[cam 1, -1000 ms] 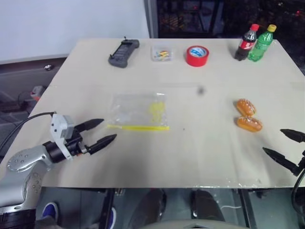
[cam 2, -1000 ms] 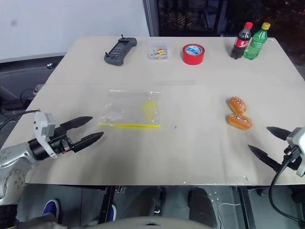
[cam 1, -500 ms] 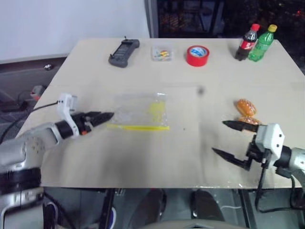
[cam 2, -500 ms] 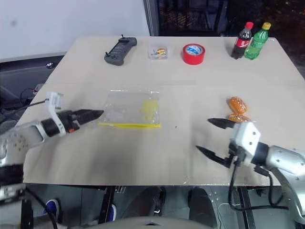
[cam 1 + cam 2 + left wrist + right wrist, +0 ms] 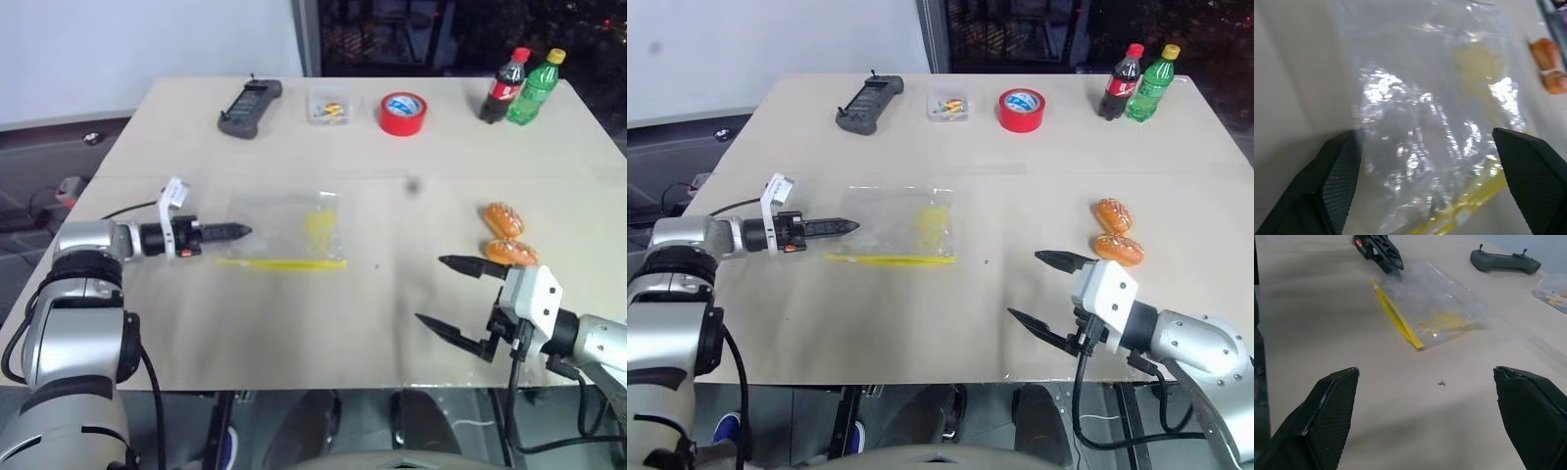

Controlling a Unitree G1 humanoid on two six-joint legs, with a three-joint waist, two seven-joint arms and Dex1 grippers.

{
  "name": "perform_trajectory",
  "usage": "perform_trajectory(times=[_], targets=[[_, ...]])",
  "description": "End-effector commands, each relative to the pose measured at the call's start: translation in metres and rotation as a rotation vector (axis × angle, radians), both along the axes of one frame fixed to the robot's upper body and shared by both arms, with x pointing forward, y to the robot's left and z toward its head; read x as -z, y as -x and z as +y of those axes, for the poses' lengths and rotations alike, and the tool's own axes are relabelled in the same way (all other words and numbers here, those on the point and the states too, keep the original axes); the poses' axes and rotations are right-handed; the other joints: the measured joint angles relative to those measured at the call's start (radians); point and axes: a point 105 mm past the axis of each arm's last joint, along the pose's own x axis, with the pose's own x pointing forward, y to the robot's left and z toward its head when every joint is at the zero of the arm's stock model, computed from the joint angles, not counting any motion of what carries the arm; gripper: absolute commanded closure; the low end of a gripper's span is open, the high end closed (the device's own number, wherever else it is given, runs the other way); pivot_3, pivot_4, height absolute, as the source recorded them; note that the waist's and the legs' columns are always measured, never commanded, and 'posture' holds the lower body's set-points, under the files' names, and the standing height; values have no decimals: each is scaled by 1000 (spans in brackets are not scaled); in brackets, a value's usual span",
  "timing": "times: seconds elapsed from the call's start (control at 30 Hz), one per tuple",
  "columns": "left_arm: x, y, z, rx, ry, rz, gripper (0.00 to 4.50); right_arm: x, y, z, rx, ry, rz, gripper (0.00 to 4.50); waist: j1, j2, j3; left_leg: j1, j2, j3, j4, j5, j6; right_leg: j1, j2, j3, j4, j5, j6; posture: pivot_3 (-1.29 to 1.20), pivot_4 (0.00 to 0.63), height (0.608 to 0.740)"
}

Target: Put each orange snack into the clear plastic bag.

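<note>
Two orange snacks lie side by side at the table's right, the farther one (image 5: 504, 218) and the nearer one (image 5: 511, 252). The clear plastic bag (image 5: 289, 230) lies flat at centre-left, its yellow seal strip along the near edge. My left gripper (image 5: 235, 232) is open and low over the table, its fingertips at the bag's left edge; in the left wrist view the bag (image 5: 1425, 98) spans the gap between the fingers. My right gripper (image 5: 431, 290) stands open and empty just left of the nearer snack, apart from it.
Along the table's far edge stand a black controller (image 5: 251, 106), a small clear box of colourful bits (image 5: 331, 108), a red tape roll (image 5: 405, 114), a cola bottle (image 5: 501, 86) and a green bottle (image 5: 536, 88). The table's front edge (image 5: 294, 384) runs right under the right gripper.
My left gripper has reached forward to the bag's left edge and rolled onto its side. My right gripper has swung in from the table's right edge to beside the snacks.
</note>
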Motion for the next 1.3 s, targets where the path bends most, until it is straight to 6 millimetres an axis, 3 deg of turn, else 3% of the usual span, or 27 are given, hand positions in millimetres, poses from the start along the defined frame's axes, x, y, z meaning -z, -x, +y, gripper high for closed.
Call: perform_trajectory(times=[0.03, 0.37, 0.63, 0.73, 0.97, 1.17, 1.27, 1.3], targets=[[9, 7, -2, 60, -4, 50, 63, -16, 8, 0, -2, -6, -58, 0, -4, 0, 0, 0, 0, 0, 0, 0, 0, 0, 0, 0, 0, 0, 0, 0, 150, 740], [22, 15, -27, 117, 161, 118, 63, -29, 8, 2, -21, -120, -86, 0, -16, -2, -1, 0, 0, 0, 2, 0, 1, 0, -1, 0, 2, 0, 1, 0, 150, 740], [49, 37, -7, 23, 207, 220, 63, -31, 4, 5, -58, -140, -93, 0, -21, -1, -8, 2, 1, 1, 2, -1, 1, 0, 0, 2, 2, 0, 1, 0, 150, 740], [53, 39, -8, 25, 207, 232, 63, -31, 3, 6, -68, -141, -93, 0, -24, 1, -14, 4, 2, 1, 2, -2, 4, 1, 1, 3, 2, 0, 1, 0, 150, 740], [51, 25, -55, 141, 286, 231, 63, -32, 1, 7, -77, -167, -97, 0, -7, 5, -19, 4, 1, 2, 2, -3, 5, 1, 0, 3, 4, 0, 1, 0, 150, 740], [62, 23, -72, 141, 303, 264, 63, -31, 2, 8, -74, -168, -101, 0, -1, 7, -21, 4, 0, 2, 3, -3, 6, 2, -1, 3, 4, 0, 1, 0, 150, 740], [70, 21, -77, 85, 336, 279, 821, -29, 3, 7, -64, -164, -100, 0, 0, 8, -23, 4, 0, 1, 4, -3, 6, 2, -1, 2, 5, 0, 1, 0, 150, 740], [71, 22, -78, 80, 345, 284, 1332, -28, 3, 8, -62, -164, -100, 0, -1, 8, -23, 4, 0, 1, 4, -3, 6, 2, -1, 3, 5, 0, 1, 0, 150, 740]])
